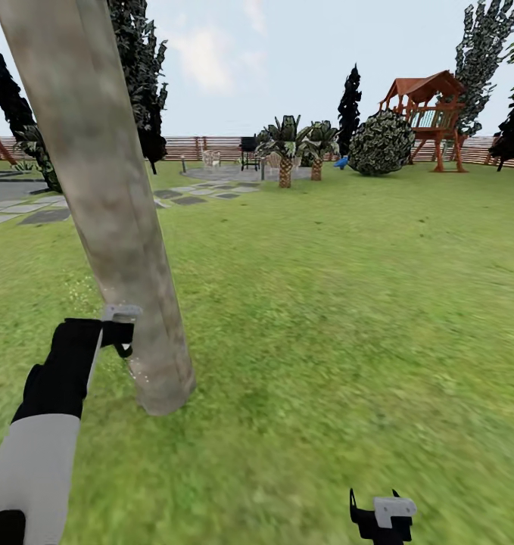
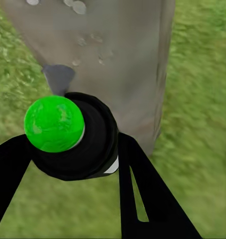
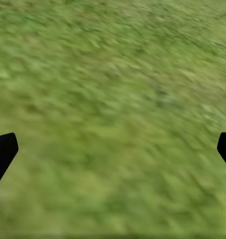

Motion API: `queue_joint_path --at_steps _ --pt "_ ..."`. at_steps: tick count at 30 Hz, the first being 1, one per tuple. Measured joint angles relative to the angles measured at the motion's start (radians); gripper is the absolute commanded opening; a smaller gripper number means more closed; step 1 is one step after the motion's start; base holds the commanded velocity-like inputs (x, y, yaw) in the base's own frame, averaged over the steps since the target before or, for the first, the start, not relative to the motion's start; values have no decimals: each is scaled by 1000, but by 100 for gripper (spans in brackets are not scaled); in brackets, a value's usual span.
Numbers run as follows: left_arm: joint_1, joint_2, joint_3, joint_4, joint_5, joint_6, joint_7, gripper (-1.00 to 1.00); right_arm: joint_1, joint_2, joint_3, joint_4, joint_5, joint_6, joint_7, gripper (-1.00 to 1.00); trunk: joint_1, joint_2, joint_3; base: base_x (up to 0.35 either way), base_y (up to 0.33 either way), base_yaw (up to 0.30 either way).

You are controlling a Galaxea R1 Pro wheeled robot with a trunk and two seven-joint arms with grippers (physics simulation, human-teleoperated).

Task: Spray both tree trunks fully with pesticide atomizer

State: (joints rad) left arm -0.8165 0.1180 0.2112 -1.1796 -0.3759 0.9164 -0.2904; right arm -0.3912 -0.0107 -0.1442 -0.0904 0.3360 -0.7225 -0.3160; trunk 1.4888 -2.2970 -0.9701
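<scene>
Overhead, the left gripper [image 1: 122,330] was seen just beside the tree trunk [image 1: 113,219], low over the grass [image 1: 325,318]. At the left wrist, the pesticide atomizer [image 2: 73,134] was pinched between the fingers [image 2: 142,194], white pesticide [image 2: 79,7] speckling the trunk ahead. At the right wrist, the right gripper [image 3: 113,149] was spread wide over grass.

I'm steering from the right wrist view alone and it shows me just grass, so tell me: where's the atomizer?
Observer: The left gripper is shut on the atomizer, its green top facing the camera.
Operator: Is a tree close?
Observer: Yes, the tree trunk leans right in front of that gripper, by the head view.
Operator: Any pesticide landed?
Observer: A few pale specks dot the bark in the left wrist view.
</scene>
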Motion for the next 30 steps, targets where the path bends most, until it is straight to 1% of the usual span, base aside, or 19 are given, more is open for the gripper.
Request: queue_joint_path --at_steps 4,6,8,11,14,17,18,20,25,27,30 --pt "-1 11 7 -12 -7 12 -4 -100 0 0 0 0 0 0 0 100 0 0 0 1 0 0" --pt "-1 28 8 -12 -11 12 -5 -100 0 0 0 0 0 0 0 100 0 0 0 120 -15 0" --pt "1 39 8 -13 -9 13 -5 -100 0 0 0 0 0 0 0 100 0 0 0 233 -56 0" --pt "3 41 8 -16 -6 12 -3 -100 0 0 0 0 0 0 0 100 0 0 0 82 -17 59" --pt "8 41 2 -17 -7 12 2 -100 0 1 1 0 0 0 0 100 0 0 0 9 -2 240" --pt "9 46 8 -17 -9 11 3 -100 0 1 1 0 0 0 0 100 0 0 0 1 0 269" --pt "9 62 10 -17 -15 10 3 -100 0 2 1 0 0 0 0 100 0 0 0 0 0 273" --pt "10 74 10 -17 -8 11 2 -100 0 2 1 0 0 0 0 100 0 0 0 0 0 176" --pt "11 76 6 -15 -6 10 5 -100 0 2 1 0 0 0 0 100 0 0 0 236 0 22" --pt "13 73 0 -15 -4 10 5 -100 0 2 1 0 0 0 0 100 0 0 0 261 -31 1" --pt "15 66 -3 -16 -4 6 5 -100 0 2 1 0 0 0 0 100 0 0 0 -22 -186 0"
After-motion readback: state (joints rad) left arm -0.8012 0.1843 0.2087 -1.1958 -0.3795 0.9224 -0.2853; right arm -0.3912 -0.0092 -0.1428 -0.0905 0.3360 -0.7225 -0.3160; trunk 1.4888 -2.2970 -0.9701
